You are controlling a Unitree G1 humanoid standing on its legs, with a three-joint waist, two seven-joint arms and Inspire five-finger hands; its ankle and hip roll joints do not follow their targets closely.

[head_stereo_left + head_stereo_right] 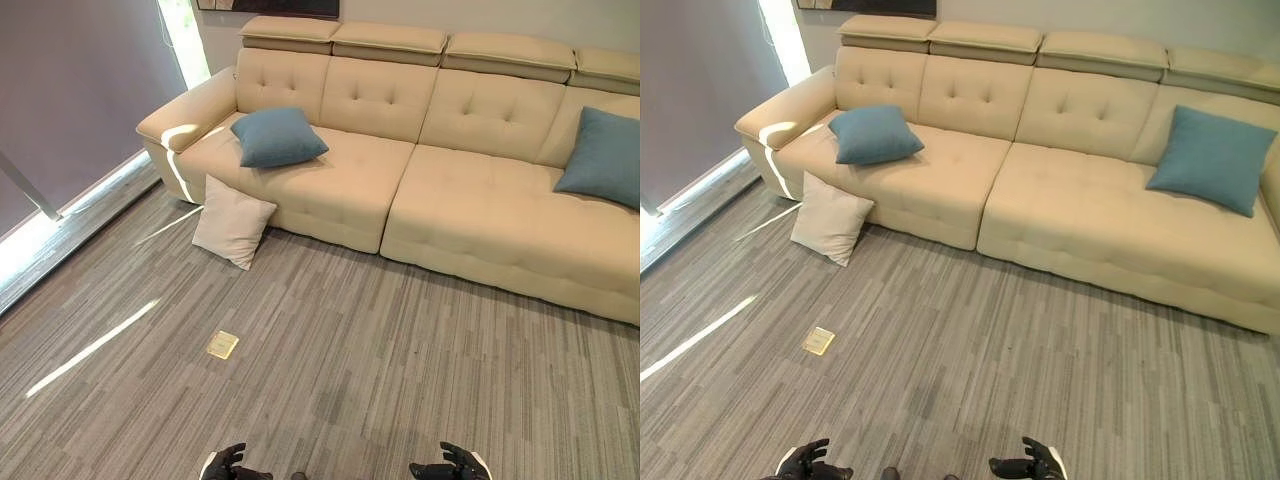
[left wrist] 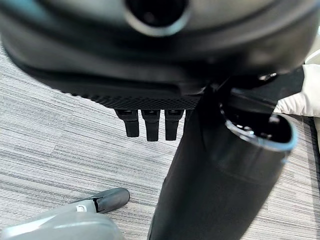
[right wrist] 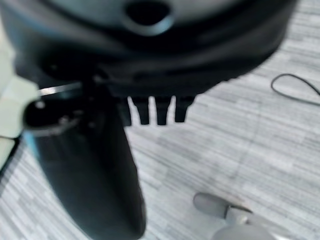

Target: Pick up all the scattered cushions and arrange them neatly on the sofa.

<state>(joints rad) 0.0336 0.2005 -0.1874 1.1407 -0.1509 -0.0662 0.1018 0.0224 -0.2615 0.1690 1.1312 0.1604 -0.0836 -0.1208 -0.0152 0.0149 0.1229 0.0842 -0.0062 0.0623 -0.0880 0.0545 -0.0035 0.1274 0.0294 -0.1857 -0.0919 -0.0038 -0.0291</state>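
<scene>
while nothing has been grasped yet, the one cushion off the seat is the white cushion (image 1: 232, 221), standing on the floor (image 1: 330, 360) at centre left of the frame, leaning against the front of the sofa (image 1: 470, 205) below its left armrest. just above it, in the upper left, a blue cushion (image 1: 277, 136) lies tilted on the left seat, and at the far right edge a second blue cushion (image 1: 603, 155) leans against the backrest. a small yellow square (image 1: 222, 344) sits on the floor lower left, well apart from the cushions. at the bottom edge the left hand (image 1: 227, 464) and, to its right, the right hand (image 1: 452, 464) hang low with nothing in them; in the wrist views their fingers (image 2: 149, 124) point down at a slant, spread wide. the step in hand looks like the approach: both hands are well apart from the white cushion. the next move would call for walking toward the left end of the sofa, bending low, and closing both hands on the white cushion's sides, since it is soft and wide. the tilted blue cushion probably wants straightening too.
</scene>
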